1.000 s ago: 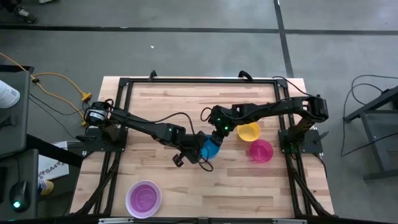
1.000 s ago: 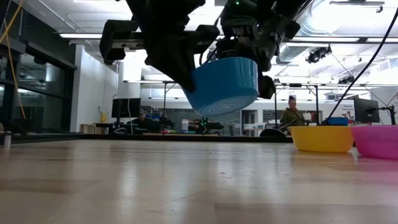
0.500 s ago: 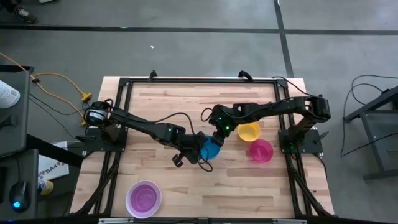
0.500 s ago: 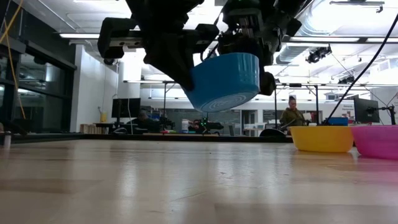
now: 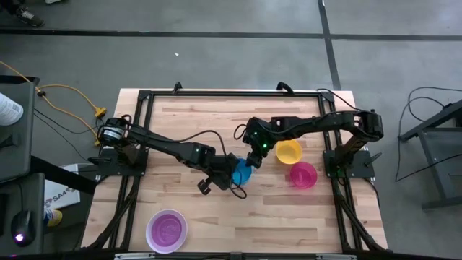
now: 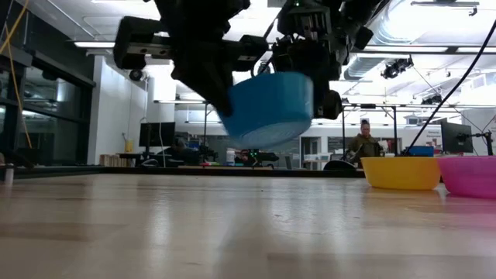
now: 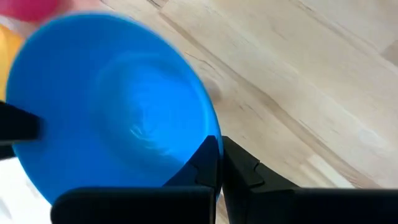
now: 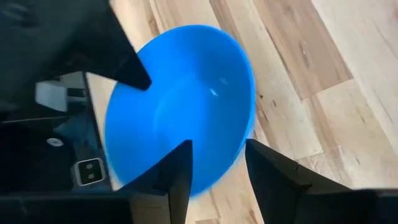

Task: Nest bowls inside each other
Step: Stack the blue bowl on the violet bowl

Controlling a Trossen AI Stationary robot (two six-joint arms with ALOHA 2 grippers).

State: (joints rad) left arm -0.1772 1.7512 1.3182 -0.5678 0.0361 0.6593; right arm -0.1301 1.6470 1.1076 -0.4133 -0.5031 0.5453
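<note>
The blue bowl (image 6: 267, 108) looks light, stiff and slick, pinched at its thin rim by the left gripper (image 7: 219, 163) while the right gripper (image 8: 214, 165) straddles the far rim, spread open.

Dark jointed arms, black cables, green light

Place: I work in a robotics lab or open workshop hall.
Floor: grey concrete (image 5: 216, 65) marked with dark lines lies around my bench.
Bench: my wooden table (image 5: 188, 119) sits in a black metal frame (image 5: 231, 92).
Cabling: a yellow cable (image 5: 68, 94) trails across the floor beside it.
Ceiling: long strip lights (image 6: 132, 44) and exposed fittings hang overhead.
Background: a person (image 6: 362, 143) sits at a desk with monitors (image 6: 456, 138) far behind my table.
Side: a computer mouse (image 5: 20, 235) rests on a neighbouring desk.
</note>
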